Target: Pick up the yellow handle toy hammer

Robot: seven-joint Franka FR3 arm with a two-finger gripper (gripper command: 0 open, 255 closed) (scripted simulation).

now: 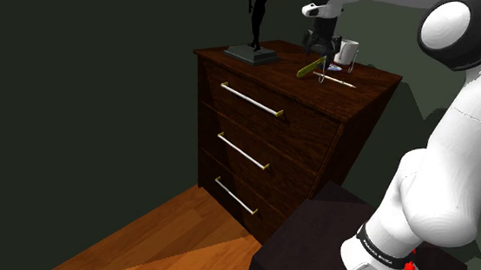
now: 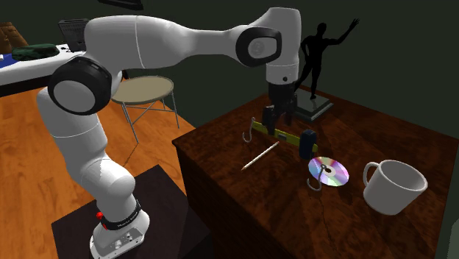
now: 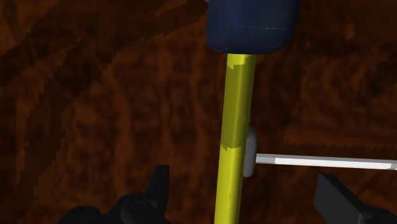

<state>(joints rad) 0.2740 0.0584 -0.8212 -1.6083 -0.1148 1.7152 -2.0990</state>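
Note:
The toy hammer lies flat on the dark wooden dresser top (image 2: pixel 382 132). It has a yellow handle (image 3: pixel 234 121) and a dark blue head (image 3: pixel 253 25). My gripper (image 3: pixel 243 181) is open and just above the handle, one finger on each side, neither touching it. In the second exterior view the gripper (image 2: pixel 273 126) hangs over the handle (image 2: pixel 285 135) near its free end, the head (image 2: pixel 307 142) toward the disc. From the shoulder view the hammer (image 1: pixel 311 66) lies below the gripper (image 1: pixel 318 46).
A thin pencil (image 2: pixel 260 156) lies beside the hammer, its end close to the handle (image 3: pixel 318 161). A shiny disc (image 2: pixel 328 171), a white mug (image 2: pixel 393 186) and a black figurine (image 2: pixel 316 59) on a base share the top. A round-seat chair (image 2: pixel 146 92) stands behind.

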